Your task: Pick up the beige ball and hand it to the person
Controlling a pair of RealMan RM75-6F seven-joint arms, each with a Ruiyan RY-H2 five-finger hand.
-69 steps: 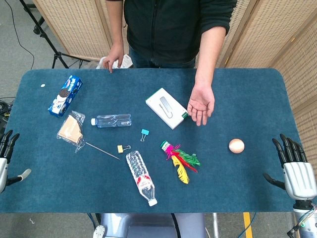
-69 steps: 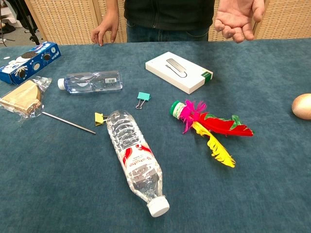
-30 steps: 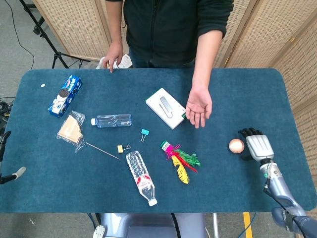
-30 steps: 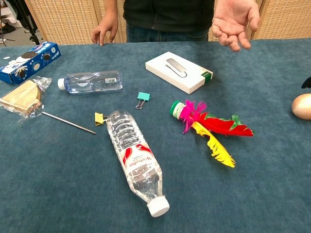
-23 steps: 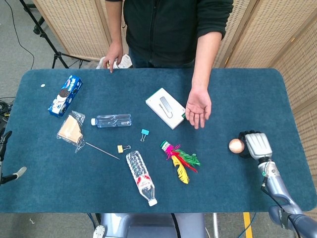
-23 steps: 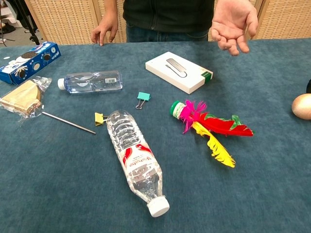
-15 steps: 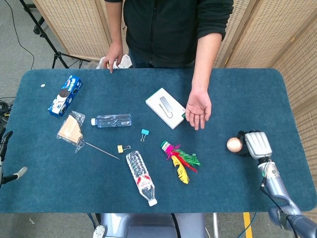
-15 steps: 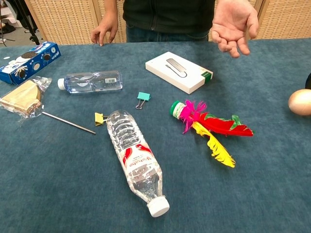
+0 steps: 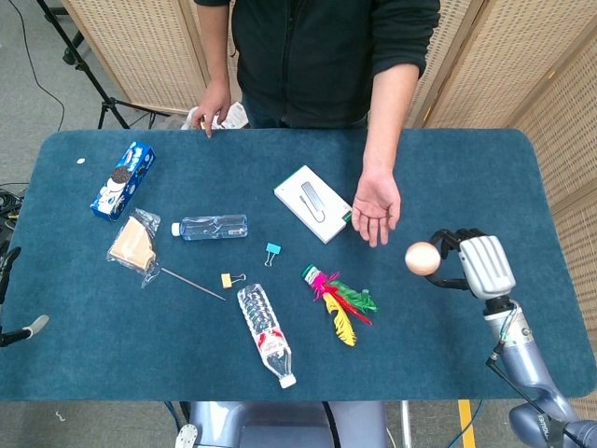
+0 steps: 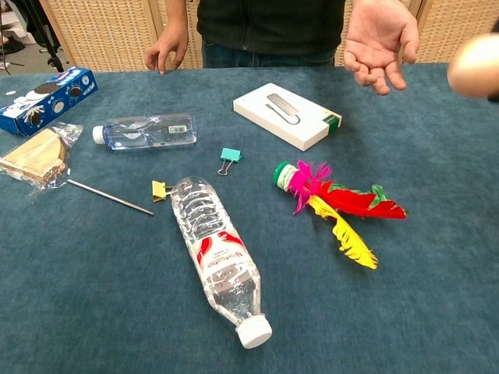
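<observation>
The right robot hand (image 9: 471, 264) holds the beige ball (image 9: 422, 259) at its fingertips, lifted clear of the blue surface (image 9: 280, 355); only the fingertips seem to touch it, so the hold looks shallow. The person's open palm (image 9: 376, 207) waits up and to the left of the robot hand, still apart from the ball. A round, smooth ball pinched this lightly could roll out during the carry, or drop short of the palm if released early. The feather shuttlecock (image 9: 339, 301) lies lower left. The left robot hand (image 9: 7, 299) is partly visible at the left edge, open and empty.
</observation>
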